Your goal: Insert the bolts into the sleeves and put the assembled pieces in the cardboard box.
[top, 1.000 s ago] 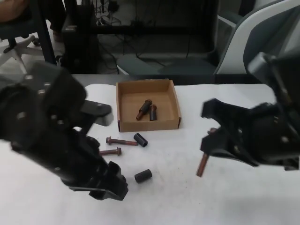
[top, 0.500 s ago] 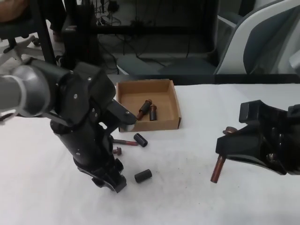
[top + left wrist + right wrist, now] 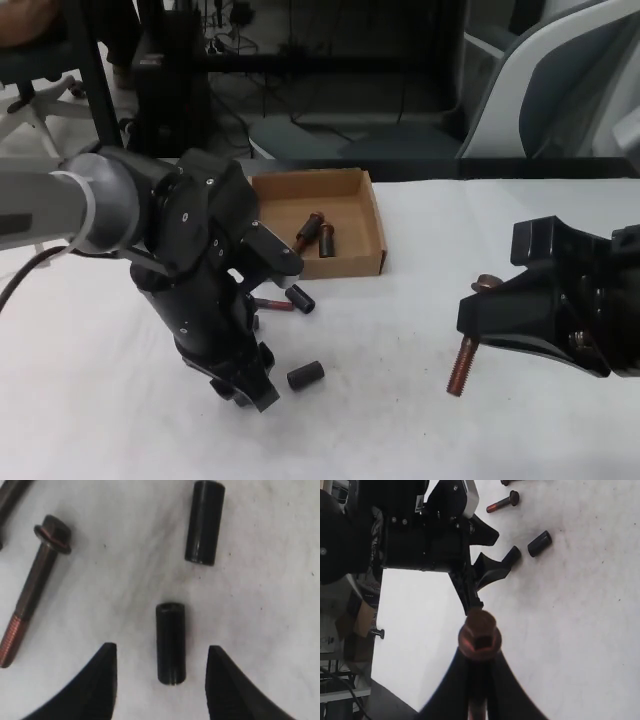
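The tool (image 3: 161,651), fingers apart, straddles a sleeve (image 3: 170,642) on the counter (image 3: 270,580); a second sleeve (image 3: 204,521) lies at its 12 o'clock, a bolt (image 3: 35,587) at 10.

The white bench (image 3: 420,440) is backed by a dark stand (image 3: 170,90), floor cables (image 3: 300,50), a grey seat (image 3: 540,90) and a chair base (image 3: 30,103).

No text, number, label or sign can be read on anything here.
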